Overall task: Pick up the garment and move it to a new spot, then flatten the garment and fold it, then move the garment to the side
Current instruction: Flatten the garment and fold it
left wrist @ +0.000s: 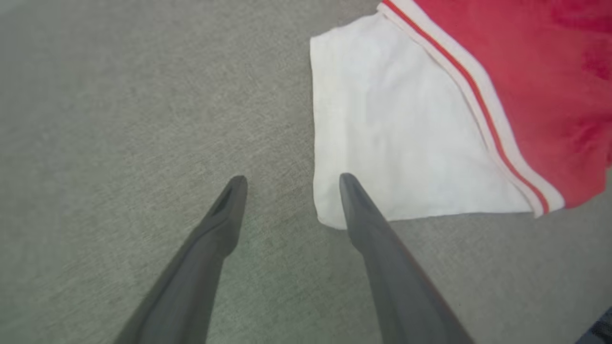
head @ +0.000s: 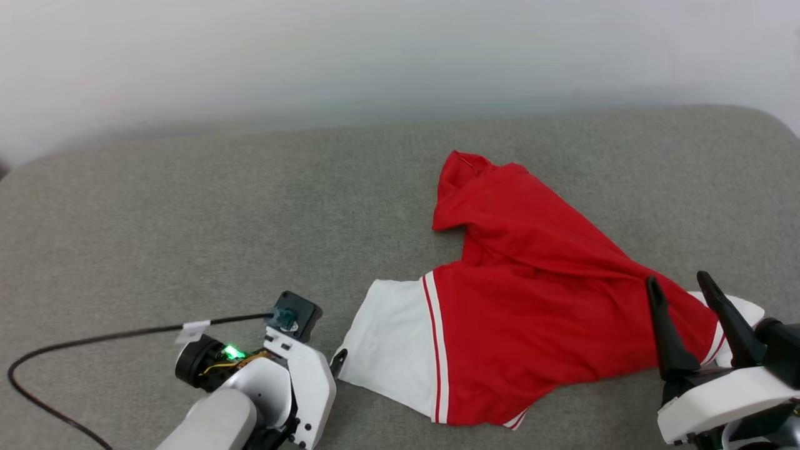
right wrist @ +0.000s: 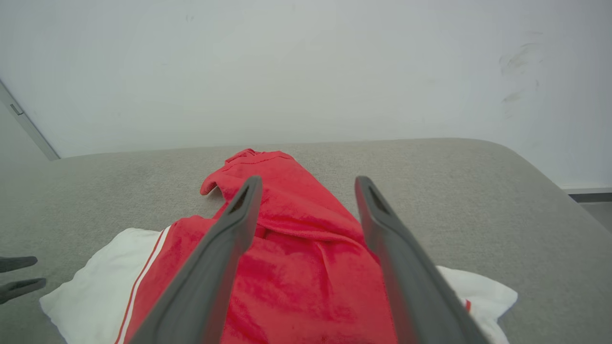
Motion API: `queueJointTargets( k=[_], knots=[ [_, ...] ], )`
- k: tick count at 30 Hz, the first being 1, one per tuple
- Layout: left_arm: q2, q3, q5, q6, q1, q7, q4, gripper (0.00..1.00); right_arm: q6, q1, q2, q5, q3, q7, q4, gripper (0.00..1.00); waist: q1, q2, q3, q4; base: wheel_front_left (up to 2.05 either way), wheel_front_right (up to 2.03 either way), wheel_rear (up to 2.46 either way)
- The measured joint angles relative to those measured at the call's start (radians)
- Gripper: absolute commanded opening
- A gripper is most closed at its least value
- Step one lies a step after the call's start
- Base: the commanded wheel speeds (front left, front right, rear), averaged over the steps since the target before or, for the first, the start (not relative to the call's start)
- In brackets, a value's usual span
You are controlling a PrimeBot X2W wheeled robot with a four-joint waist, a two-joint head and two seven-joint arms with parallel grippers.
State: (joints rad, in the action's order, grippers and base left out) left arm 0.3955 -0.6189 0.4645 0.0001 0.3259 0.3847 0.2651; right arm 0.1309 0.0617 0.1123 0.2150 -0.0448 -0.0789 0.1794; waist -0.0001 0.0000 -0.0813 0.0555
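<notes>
The grey padded surface spreads wide, and at its near left the left gripper points down with both dark fingers spread and empty, one tip at the corner of a white sleeve. At the near right, the right gripper is spread just as wide, holding nothing, over the garment. It lies rumpled right of centre, its red body bunched towards the pale far wall.
</notes>
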Motion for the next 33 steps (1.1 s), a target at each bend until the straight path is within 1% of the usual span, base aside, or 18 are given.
queueJointTargets(
  k=[4,7,9,10,11,12,15,21,24,26,29,33],
  knots=[
    [0.001,-0.046,0.010,-0.056,0.058,0.106,0.043,1.00,0.000,-0.023,0.002,0.009,0.014,0.005,-0.001,1.00,0.0000,0.0000,-0.040,0.022,0.00,0.00,0.00],
    [-0.003,-0.084,0.021,-0.081,0.097,0.207,0.067,1.00,0.000,-0.037,0.005,0.015,0.016,0.008,-0.006,1.00,0.0000,0.0000,-0.068,0.039,0.00,0.00,0.00],
    [0.005,-0.110,0.017,-0.095,0.129,0.265,0.077,1.00,0.000,-0.045,0.007,0.024,0.019,0.008,-0.012,1.00,0.0000,0.0001,-0.083,0.050,0.00,0.00,0.00],
    [0.004,-0.119,0.021,-0.098,0.142,0.297,0.081,0.68,0.000,-0.047,0.007,0.025,0.019,0.009,-0.015,1.00,0.0000,0.0000,-0.089,0.056,0.00,0.00,0.00],
    [0.003,-0.124,0.033,-0.102,0.149,0.321,0.084,0.40,0.000,-0.051,0.008,0.025,0.018,0.008,-0.018,1.00,0.0000,0.0000,-0.094,0.062,0.00,0.00,0.00],
    [0.005,-0.130,0.037,-0.105,0.156,0.338,0.084,0.00,0.000,-0.053,0.009,0.026,0.016,0.009,-0.019,1.00,0.0000,0.0000,-0.097,0.067,0.00,0.00,0.00],
    [0.006,-0.132,0.051,-0.102,0.155,0.350,0.079,0.00,0.000,-0.054,0.010,0.030,0.006,0.008,-0.021,1.00,0.0000,0.0000,-0.100,0.077,0.00,0.00,0.00],
    [0.018,-0.085,0.053,-0.020,0.090,0.255,0.036,0.00,0.000,-0.051,0.010,0.040,-0.027,-0.014,-0.025,1.00,0.0001,0.0000,-0.079,0.067,0.00,0.00,0.00],
    [0.053,-0.047,0.050,0.033,0.063,0.209,-0.004,0.00,0.000,-0.049,0.012,0.049,-0.056,-0.038,-0.029,1.00,0.0001,0.0000,-0.066,0.052,0.00,0.00,0.00],
    [0.083,-0.013,0.049,0.069,0.045,0.177,-0.038,0.00,0.000,-0.048,0.010,0.070,-0.076,-0.069,-0.041,1.00,0.0001,0.0000,-0.058,0.042,0.00,0.00,0.00],
    [0.106,0.036,0.043,0.120,0.027,0.124,-0.099,0.00,0.000,-0.047,0.012,0.110,-0.118,-0.137,-0.081,1.00,0.0001,0.0000,-0.052,0.027,0.00,0.00,0.00],
    [0.135,0.081,0.038,0.168,0.006,0.077,-0.170,0.00,0.000,-0.065,0.048,0.165,-0.186,-0.255,-0.159,1.00,0.0001,0.0000,-0.049,0.009,0.00,0.00,0.00]
  ],
)
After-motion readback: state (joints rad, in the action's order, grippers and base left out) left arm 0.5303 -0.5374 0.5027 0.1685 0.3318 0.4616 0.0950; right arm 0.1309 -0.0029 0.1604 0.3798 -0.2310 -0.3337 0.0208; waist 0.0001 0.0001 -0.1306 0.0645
